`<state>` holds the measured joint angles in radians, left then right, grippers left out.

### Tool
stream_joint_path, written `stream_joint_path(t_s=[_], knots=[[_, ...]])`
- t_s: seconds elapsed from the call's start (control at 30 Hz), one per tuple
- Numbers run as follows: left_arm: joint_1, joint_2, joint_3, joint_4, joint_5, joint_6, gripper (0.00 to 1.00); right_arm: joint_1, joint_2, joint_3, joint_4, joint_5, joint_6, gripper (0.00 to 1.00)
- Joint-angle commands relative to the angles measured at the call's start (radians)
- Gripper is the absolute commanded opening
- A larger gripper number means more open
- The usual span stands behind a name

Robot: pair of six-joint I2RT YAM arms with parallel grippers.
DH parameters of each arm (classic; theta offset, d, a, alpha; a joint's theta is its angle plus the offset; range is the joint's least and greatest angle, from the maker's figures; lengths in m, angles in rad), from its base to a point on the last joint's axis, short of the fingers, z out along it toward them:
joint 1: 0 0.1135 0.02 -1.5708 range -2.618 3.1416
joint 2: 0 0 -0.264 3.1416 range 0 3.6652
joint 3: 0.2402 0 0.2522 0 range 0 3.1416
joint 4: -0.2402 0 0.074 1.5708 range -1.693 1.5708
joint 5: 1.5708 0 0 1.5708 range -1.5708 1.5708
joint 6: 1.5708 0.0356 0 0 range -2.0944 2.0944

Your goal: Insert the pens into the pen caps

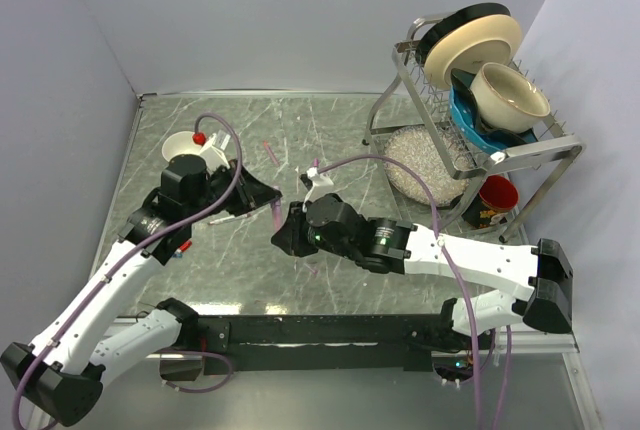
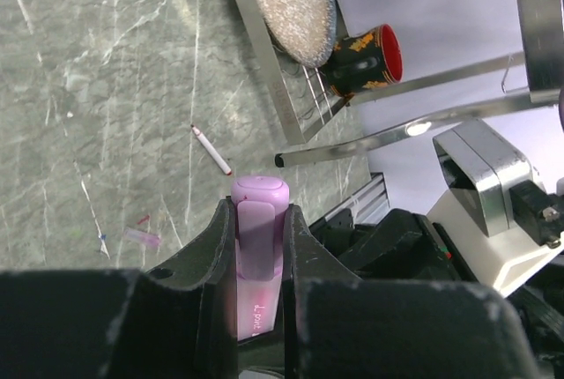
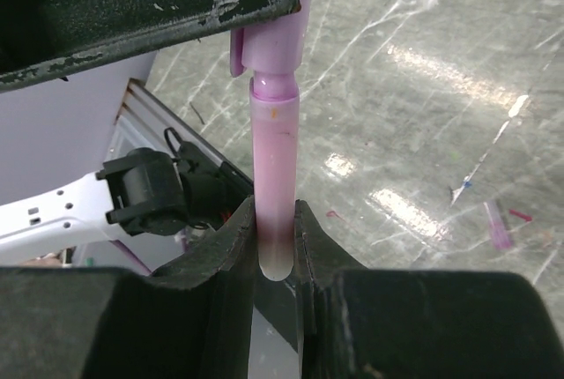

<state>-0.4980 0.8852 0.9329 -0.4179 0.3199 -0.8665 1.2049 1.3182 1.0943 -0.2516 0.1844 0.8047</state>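
left tool clamped on pink cap | right tool clamped on pink pen | pen tip inside cap

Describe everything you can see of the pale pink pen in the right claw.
The pale pink pen is a slim, translucent-looking plastic barrel with a rounded tail. The right claw pinches that tail; the other end sits in a lilac clipped cap gripped by the left claw. It hangs above the table.
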Motion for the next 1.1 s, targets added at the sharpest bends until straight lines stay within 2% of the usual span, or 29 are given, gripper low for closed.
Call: stream_joint_path(t_s=[0.0, 0.07, 0.1, 0.2, 0.3, 0.43, 0.6, 0.77, 0.93, 1.07], knots=[[-0.005, -0.018, -0.026, 0.028, 0.155, 0.041, 0.31, -0.007, -0.01, 0.067, 0.035, 0.09, -0.056, 0.0], [-0.005, -0.034, -0.023, 0.042, 0.195, 0.041, 0.44, -0.008, -0.022, 0.062, 0.043, 0.084, -0.085, 0.0], [-0.005, -0.041, -0.016, 0.048, 0.199, 0.041, 0.54, -0.01, -0.034, 0.061, 0.049, 0.075, -0.094, 0.0], [-0.005, -0.077, 0.006, 0.062, 0.199, 0.043, 0.67, -0.011, -0.057, 0.067, 0.037, 0.044, -0.128, 0.0], [-0.005, -0.11, 0.023, 0.102, 0.22, 0.041, 0.74, -0.011, -0.103, 0.032, 0.075, 0.012, -0.134, 0.0], [-0.004, -0.123, 0.069, 0.096, 0.231, 0.089, 0.78, -0.011, -0.184, -0.06, 0.172, -0.078, -0.142, 0.0], [-0.005, -0.104, 0.113, 0.119, 0.318, 0.115, 0.78, -0.011, -0.298, -0.154, 0.34, -0.241, -0.147, 0.0], [-0.005, -0.123, 0.08, 0.354, 0.45, 0.018, 0.77, -0.01, -0.315, -0.168, 0.399, -0.358, -0.145, 0.0], [-0.005, -0.12, 0.08, 0.403, 0.481, -0.009, 0.74, -0.008, -0.315, -0.177, 0.442, -0.408, -0.134, 0.0], [-0.005, -0.108, 0.087, 0.39, 0.487, -0.003, 0.67, -0.008, -0.316, -0.18, 0.443, -0.41, -0.133, 0.0]])
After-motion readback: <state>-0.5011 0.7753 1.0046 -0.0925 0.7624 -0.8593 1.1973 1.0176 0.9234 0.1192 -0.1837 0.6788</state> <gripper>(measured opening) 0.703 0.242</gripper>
